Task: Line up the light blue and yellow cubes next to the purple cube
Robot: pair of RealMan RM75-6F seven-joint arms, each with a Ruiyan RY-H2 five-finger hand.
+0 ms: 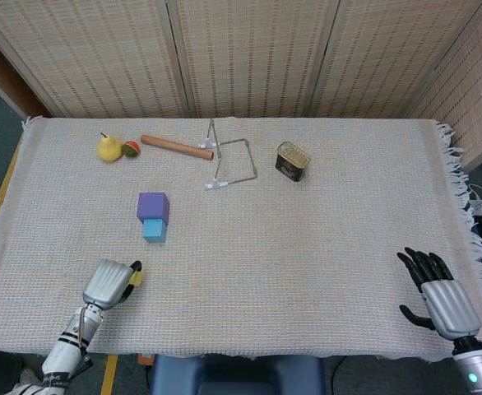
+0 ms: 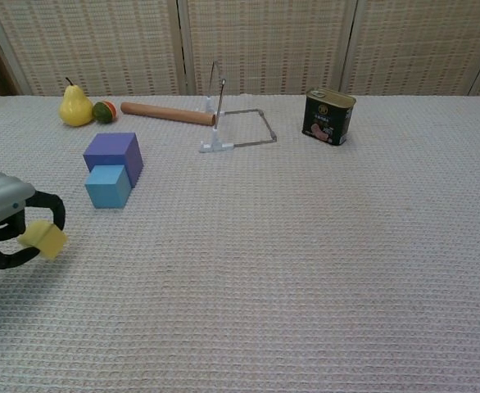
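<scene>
The purple cube (image 1: 153, 206) (image 2: 113, 155) sits on the cloth at centre left. The light blue cube (image 1: 153, 230) (image 2: 108, 187) lies right against its near side. My left hand (image 1: 109, 284) (image 2: 2, 214) pinches the small yellow cube (image 1: 135, 278) (image 2: 44, 240) and holds it above the cloth, below and to the left of the blue cube. Far off at the near right corner, my right hand (image 1: 441, 293) hovers with its fingers spread and nothing in them; it does not show in the chest view.
Along the far side lie a yellow pear (image 1: 108, 148), a small orange-green fruit (image 1: 131, 149), a wooden rolling pin (image 1: 176, 147), a wire stand (image 1: 227, 164) and a tin can (image 1: 292, 160). The woven cloth (image 1: 323, 247) covers the table; a fringe hangs off its right edge.
</scene>
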